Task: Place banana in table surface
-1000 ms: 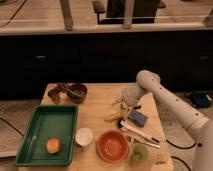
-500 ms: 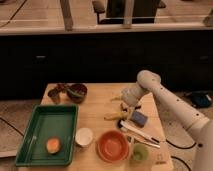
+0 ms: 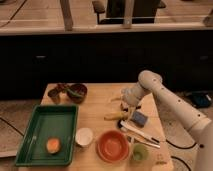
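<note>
Your gripper (image 3: pixel 128 103) hangs over the right-middle of the table surface (image 3: pixel 97 107), fingers spread wide and holding nothing. A blue sponge (image 3: pixel 139 118) and white utensils (image 3: pixel 143 134) sit close beside it, and an orange bowl (image 3: pixel 112 146) lies nearer the front. The banana (image 3: pixel 115 116) lies flat on the wood, just below and left of the gripper.
</note>
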